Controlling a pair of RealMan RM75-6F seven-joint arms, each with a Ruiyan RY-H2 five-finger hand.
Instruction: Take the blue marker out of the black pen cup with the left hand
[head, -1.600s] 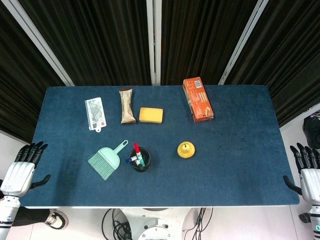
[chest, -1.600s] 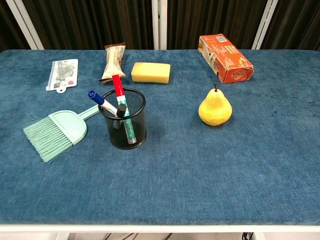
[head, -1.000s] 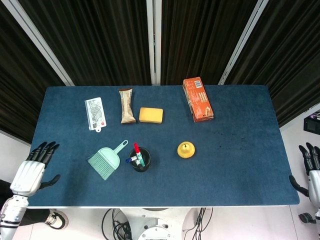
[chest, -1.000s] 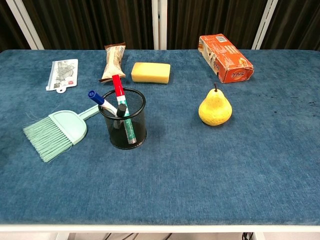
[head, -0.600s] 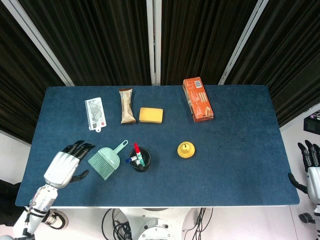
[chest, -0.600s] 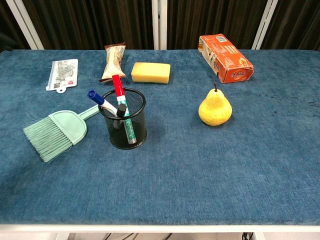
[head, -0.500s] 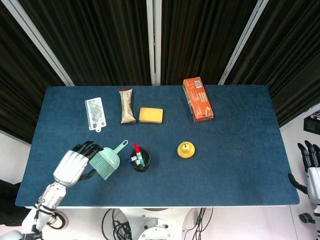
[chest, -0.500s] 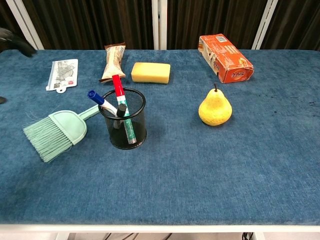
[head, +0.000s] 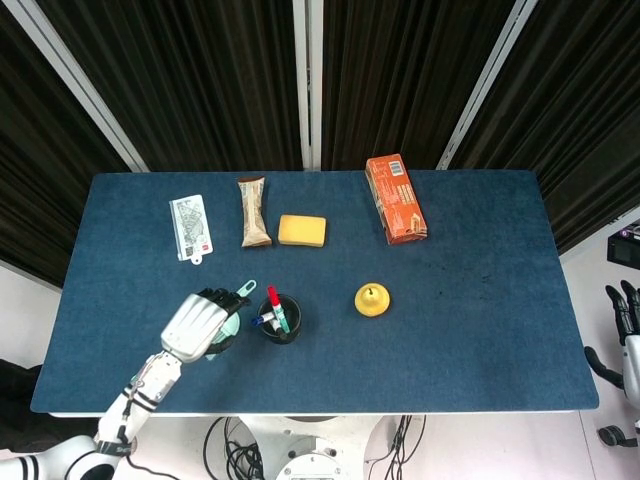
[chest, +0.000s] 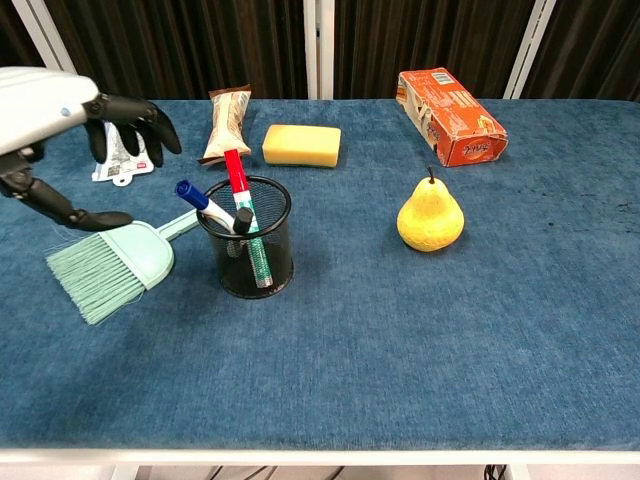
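We see the left hand (head: 198, 326) has come in a long way from where it hung off the table's edge at about eight o'clock. It now hovers above the green brush (chest: 110, 258), just beside the black pen cup (chest: 246, 240) on its nine o'clock side, fingers apart and holding nothing, not yet touching the blue marker (chest: 201, 202). In the chest view it has come into frame at upper left. The right hand (head: 630, 338) has slipped toward the four o'clock corner of the head view, now largely cut off.
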